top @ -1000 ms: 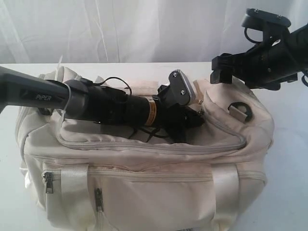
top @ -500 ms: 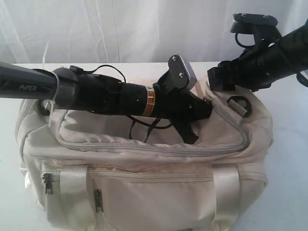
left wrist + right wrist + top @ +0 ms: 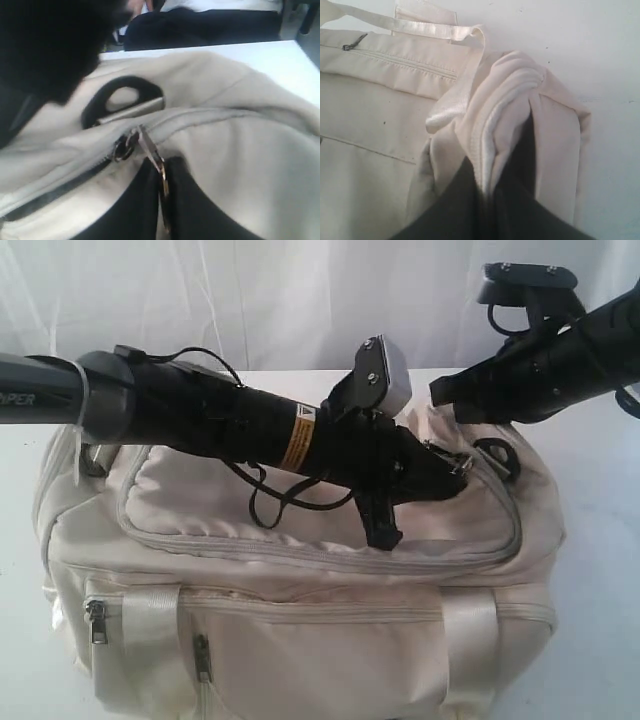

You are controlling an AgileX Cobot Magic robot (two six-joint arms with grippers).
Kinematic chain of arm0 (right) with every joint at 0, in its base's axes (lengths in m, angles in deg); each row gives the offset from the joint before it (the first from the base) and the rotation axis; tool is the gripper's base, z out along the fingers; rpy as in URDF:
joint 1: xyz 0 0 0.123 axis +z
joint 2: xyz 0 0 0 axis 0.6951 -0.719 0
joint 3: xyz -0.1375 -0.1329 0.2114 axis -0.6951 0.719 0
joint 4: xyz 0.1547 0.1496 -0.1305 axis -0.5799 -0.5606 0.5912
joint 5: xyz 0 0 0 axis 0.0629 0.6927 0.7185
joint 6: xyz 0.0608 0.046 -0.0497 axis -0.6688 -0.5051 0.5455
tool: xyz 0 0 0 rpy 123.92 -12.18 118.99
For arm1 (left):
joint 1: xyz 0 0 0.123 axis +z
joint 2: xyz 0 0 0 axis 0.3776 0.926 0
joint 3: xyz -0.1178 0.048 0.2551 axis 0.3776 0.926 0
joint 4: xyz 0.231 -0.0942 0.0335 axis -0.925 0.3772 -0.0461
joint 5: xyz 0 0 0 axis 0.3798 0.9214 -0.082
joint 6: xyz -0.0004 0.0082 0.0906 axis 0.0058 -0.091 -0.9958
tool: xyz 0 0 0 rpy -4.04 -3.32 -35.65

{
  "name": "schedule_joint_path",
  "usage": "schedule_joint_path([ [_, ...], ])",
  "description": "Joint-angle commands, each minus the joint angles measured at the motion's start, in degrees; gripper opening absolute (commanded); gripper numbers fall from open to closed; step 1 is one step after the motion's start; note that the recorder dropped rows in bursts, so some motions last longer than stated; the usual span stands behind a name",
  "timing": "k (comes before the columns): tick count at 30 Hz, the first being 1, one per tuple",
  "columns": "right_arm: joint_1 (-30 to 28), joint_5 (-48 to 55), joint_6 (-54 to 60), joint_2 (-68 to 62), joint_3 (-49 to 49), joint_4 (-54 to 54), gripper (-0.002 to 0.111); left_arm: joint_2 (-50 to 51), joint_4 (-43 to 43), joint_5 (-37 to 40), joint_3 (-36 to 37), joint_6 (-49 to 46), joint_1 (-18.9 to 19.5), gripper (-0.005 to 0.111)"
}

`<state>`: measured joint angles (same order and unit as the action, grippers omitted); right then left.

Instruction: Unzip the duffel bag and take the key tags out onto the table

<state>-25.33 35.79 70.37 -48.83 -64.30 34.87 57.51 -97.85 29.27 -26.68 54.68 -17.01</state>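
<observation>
Left tool (image 3: 162,172) pinches the zipper pull (image 3: 149,151); right tool (image 3: 487,187) clamps a fold of the duffel bag (image 3: 300,640) beneath it. If either grip slips, the bag could drag unopened. Key tags unseen.

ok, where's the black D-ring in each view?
Exterior view: D-ring on top of the duffel bag, at its right end.
Left wrist view: D-ring just past the zip pull that the left gripper pinches.
Right wrist view: not in it.
Shared landmark: the duffel bag's cream fabric, in all three.
</observation>
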Motion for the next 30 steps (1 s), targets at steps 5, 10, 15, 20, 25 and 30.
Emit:
schedule_joint_path([
  [5, 0.1, -5.1, 0.7, 1.0, -0.4, 0.7, 0.000, -4.8, -2.7, -8.3, -0.1, 3.7, -0.9, 0.000],
  [10, 0.1, -5.9, 0.7, 1.0, -0.4, 0.7, 0.000, -6.5, -3.6, -9.6, -0.1, 5.7, -0.9, 0.000],
  [15, 0.1, -6.7, 0.5, 1.0, -0.4, 0.7, 0.000, -6.8, -4.3, -9.6, -0.1, 10.9, -0.9, 0.000],
  [20, 0.1, -7.8, 0.5, 1.0, -0.4, 0.7, 0.000, -6.8, -6.8, -9.6, -0.1, 18.4, -1.2, 0.000],
  [25, 0.1, -8.9, 0.5, 1.0, -0.4, 0.6, 0.000, -7.1, -6.8, -9.6, -0.1, 20.3, -2.3, 0.000],
  [30, 0.1, -11.1, 0.5, 1.0, -0.4, 0.6, 0.000, -7.7, -6.8, -9.6, -0.1, 20.7, -5.0, 0.000],
])
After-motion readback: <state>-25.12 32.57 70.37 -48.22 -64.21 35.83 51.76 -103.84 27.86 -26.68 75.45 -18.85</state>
